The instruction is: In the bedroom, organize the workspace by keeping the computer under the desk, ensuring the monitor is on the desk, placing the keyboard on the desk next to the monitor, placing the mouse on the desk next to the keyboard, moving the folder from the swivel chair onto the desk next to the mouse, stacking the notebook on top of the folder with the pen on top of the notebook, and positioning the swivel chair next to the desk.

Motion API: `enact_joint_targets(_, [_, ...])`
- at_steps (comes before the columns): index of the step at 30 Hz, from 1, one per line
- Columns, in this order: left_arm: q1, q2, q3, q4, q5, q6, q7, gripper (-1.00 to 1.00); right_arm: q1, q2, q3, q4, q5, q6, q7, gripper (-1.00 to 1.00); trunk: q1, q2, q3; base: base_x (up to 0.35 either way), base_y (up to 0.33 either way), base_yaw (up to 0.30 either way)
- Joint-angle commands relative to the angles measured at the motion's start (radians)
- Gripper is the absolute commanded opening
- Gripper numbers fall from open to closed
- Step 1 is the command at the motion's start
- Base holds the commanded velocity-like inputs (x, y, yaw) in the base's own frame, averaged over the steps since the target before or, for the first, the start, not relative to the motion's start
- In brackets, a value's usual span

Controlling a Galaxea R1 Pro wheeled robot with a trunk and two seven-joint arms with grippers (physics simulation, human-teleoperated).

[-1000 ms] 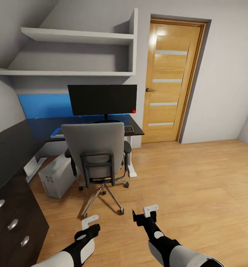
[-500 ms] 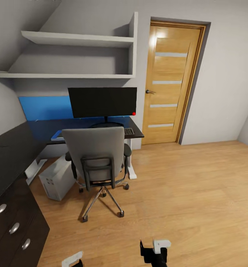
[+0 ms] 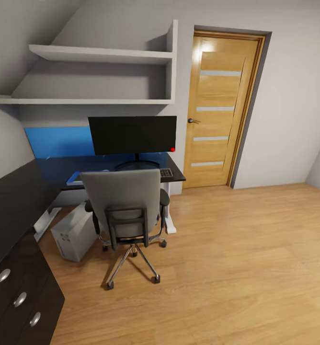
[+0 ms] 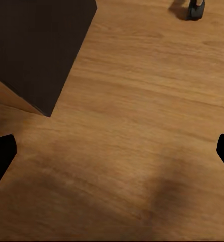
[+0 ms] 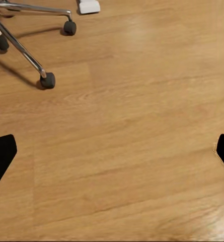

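At the far end of the black-topped desk [image 3: 16, 191], the monitor [image 3: 132, 134] stands upright on its curved stand, its long axis running along the wall, screen facing the room, red dot at the lower corner nearest the door [image 3: 221, 108]. In front of it the swivel chair [image 3: 123, 206] has its grey back turned toward the camera and its seat toward the desk. A corner of the keyboard [image 3: 166, 172] peeks out beside the backrest. The computer [image 3: 74, 232] sits on the floor under the desk, beside the chair. Both wrist views look down on wood floor [image 5: 142, 126], each gripper's dark fingertips [image 4: 1, 156] [image 5: 2, 154] spread wide, grasping nothing.
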Motion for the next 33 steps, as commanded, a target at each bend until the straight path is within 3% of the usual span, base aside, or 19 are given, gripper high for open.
enact_joint_targets(1, [0.004, 0.005, -0.005, 0.0, -0.001, -0.002, 0.002, 1.0, 0.007, -0.002, 0.011, 0.002, 0.0, -0.006, -0.012, 1.0, -0.004, 0.007, 0.002, 0.0, 0.0, 0.0])
enact_joint_targets(10, [0.037, 0.047, -0.005, 0.0, 0.003, -0.011, -0.107, 1.0, 0.058, -0.043, 0.011, 0.005, 0.0, -0.019, -0.032, 1.0, -0.039, 0.07, 0.031, 0.0, 0.0, 0.0])
enact_joint_targets(20, [0.148, 0.07, -0.004, 0.0, 0.004, -0.07, -0.133, 1.0, 0.137, -0.082, 0.01, 0.005, -0.004, -0.02, -0.035, 1.0, -0.077, 0.14, 0.062, 0.0, 0.0, 0.0])
enact_joint_targets(25, [0.184, 0.101, -0.005, 0.0, 0.003, -0.074, -0.204, 1.0, 0.166, -0.094, 0.011, 0.005, -0.072, -0.028, -0.034, 1.0, -0.096, 0.175, 0.078, 0.0, 0.0, 0.0])
enact_joint_targets(28, [0.195, 0.121, -0.004, 0.0, 0.006, -0.075, -0.311, 1.0, 0.173, -0.096, 0.012, 0.005, -0.154, -0.037, -0.034, 1.0, -0.108, 0.196, 0.087, 0.0, 0.0, 0.0])
enact_joint_targets(33, [0.201, 0.146, -0.003, 0.001, 0.011, -0.069, -0.415, 1.0, 0.177, -0.096, 0.012, 0.005, -0.262, -0.057, -0.033, 1.0, -0.127, 0.231, 0.103, 0.0, 0.0, 0.0])
